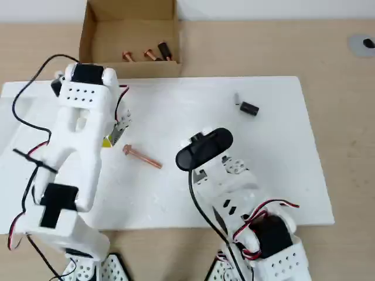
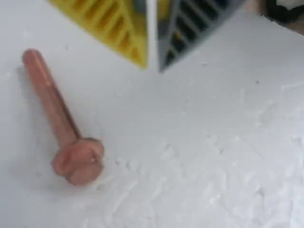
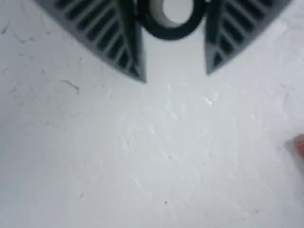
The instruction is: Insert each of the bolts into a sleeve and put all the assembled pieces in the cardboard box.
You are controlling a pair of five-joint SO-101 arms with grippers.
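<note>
A copper bolt (image 1: 142,157) lies flat on the white foam board (image 1: 275,170), just right of my left gripper (image 1: 119,132). In the left wrist view the bolt (image 2: 61,118) rests beside and apart from the left gripper (image 2: 153,66), whose yellow and grey fingers meet at the tips with nothing between them. My right gripper (image 3: 173,71) is shut on a black sleeve (image 3: 166,19), seen end-on as a ring just above the board. A second black sleeve (image 1: 249,108) lies at the board's far right. The cardboard box (image 1: 88,35) behind the board holds assembled pieces (image 1: 155,54).
The right arm's wrist camera (image 1: 205,149) hangs over the middle of the board, right of the bolt. A small grey piece (image 1: 237,99) lies beside the loose sleeve. A grey disc (image 1: 363,44) sits on the wooden table at the far right.
</note>
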